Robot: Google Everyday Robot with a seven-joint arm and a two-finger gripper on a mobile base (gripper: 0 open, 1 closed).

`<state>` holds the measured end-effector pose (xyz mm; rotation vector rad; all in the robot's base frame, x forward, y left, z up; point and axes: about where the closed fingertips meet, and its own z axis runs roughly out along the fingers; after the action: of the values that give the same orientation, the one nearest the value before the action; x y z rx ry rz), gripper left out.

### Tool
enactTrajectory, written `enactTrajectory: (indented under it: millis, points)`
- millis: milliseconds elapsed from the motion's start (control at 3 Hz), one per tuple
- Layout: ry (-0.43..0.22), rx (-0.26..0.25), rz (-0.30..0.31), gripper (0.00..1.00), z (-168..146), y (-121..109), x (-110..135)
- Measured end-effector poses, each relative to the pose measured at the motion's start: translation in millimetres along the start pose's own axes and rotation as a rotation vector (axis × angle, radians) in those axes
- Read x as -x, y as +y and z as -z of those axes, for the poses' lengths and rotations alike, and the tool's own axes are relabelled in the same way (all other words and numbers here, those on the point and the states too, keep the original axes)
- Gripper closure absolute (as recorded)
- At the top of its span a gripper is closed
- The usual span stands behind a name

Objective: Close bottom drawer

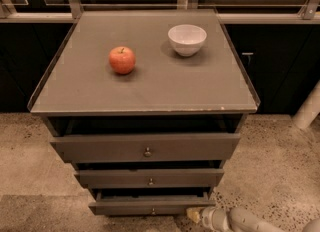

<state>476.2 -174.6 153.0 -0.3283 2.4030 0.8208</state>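
At the foot of the cabinet [150,91], the bottom drawer [130,207] is noted pulled out, front running left-right, with the gripper [196,215] positioned just before its right end, grip state undeterminable; an inward push is judged needed.

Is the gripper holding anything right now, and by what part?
Nothing seen in its grasp. The gripper sits by the right front corner of the bottom drawer.
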Motion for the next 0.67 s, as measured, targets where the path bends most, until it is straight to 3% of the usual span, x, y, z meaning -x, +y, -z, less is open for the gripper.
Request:
enactTrajectory:
  millis: [333, 667]
  points:
    - [0.0, 0.0, 0.0, 1.0, 1, 0, -1]
    - [-0.004, 0.005, 0.029, 1.0, -18, 2, 11]
